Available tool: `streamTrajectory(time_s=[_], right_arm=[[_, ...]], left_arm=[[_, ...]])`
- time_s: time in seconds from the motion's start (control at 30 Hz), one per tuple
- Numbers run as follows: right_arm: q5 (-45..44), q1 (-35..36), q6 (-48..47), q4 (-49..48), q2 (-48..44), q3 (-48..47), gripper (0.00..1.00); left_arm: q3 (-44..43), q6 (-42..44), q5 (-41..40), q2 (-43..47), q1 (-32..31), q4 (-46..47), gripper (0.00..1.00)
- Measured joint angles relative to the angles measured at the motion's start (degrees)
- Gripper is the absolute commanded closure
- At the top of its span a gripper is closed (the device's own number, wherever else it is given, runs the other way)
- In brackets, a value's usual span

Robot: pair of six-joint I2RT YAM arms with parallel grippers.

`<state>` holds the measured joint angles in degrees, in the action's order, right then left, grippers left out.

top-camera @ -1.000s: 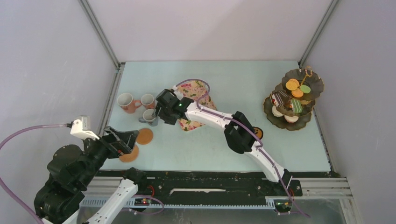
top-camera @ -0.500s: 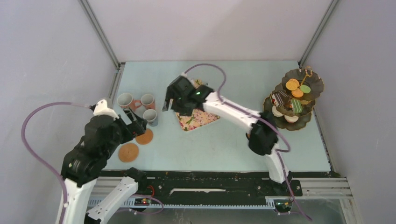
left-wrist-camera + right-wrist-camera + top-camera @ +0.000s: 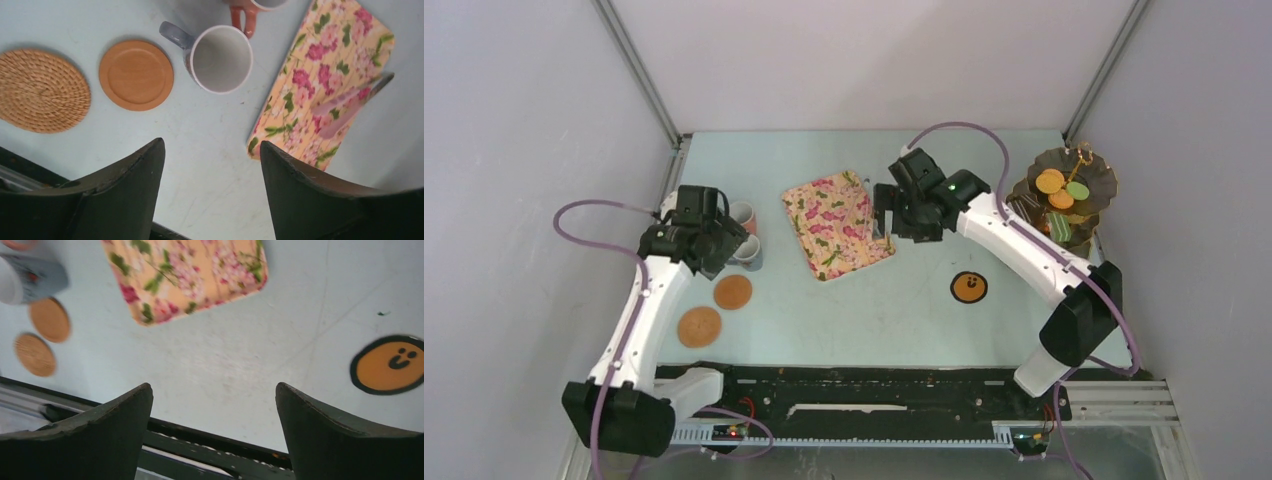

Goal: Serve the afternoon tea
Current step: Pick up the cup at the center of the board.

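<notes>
Bright even light, soft shadows, wrist views slightly blurred

No word, brand or number can be read in any view. The only sign is a smiling face, two dots and a curved mouth drawn in black, on the round orange coaster point(image 3: 969, 287) with a black rim; it lies right of the centre in the top view and at the right edge of the frame in the right wrist view, where the face appears tilted. The grey mug point(image 3: 31, 275), in the upper left corner of the right wrist view, carries some dark marks and a small red spot on its side, too blurred to read.
</notes>
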<state>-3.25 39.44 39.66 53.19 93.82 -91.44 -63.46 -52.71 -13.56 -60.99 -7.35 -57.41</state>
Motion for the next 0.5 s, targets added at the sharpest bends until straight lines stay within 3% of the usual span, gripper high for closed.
streamTrajectory(time_s=[0.23, 0.5], right_arm=[[3.1, -2.1, -6.3, 0.7, -1.7, 8.0, 0.06], [6.0, -5.9, -9.5, 0.5, -2.1, 8.8, 0.07]], left_arm=[[7.4, -10.5, 3.2, -5.9, 5.2, 9.0, 0.33], [11.8, -17.0, 5.0, -11.8, 6.8, 16.6, 0.4]])
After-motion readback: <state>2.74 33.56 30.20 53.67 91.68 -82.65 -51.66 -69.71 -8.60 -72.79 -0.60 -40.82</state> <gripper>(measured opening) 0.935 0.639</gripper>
